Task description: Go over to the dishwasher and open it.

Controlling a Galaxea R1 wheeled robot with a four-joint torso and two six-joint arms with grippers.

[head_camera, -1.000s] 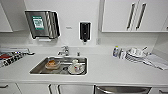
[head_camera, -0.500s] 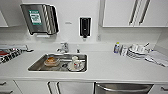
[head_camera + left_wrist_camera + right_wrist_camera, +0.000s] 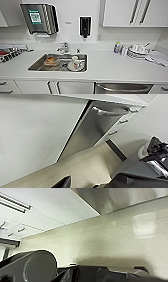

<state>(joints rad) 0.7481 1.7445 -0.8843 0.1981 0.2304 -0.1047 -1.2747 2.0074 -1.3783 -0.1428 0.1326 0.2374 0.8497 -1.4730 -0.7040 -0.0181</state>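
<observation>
The dishwasher (image 3: 122, 88) sits under the white counter, below and to the right of the sink; in the head view I see its grey steel top strip with the horizontal bar handle. From the left wrist, the dishwasher's flat steel front (image 3: 91, 131) shows shut, its bar handle (image 3: 110, 112) running along the top next to white cabinet doors. Through the right wrist camera the steel front (image 3: 120, 198) lies above a pale floor. Dark robot parts fill the lower edge of both wrist views.
A steel sink (image 3: 37, 65) holds a bowl and a cup, with a tap (image 3: 63, 47) behind it. On the wall hang a paper-towel dispenser (image 3: 40, 18) and a soap dispenser (image 3: 85, 26). Stacked plates (image 3: 136, 51) stand at the right, a dish rack (image 3: 10, 52) at the left. White drawers (image 3: 120, 125) are to the right of the dishwasher, a white cabinet door to its left.
The whole head picture has shifted as the camera came a little closer to the counter; the dishwasher's top edge still shows at the bottom. Nothing on the counter moved.
</observation>
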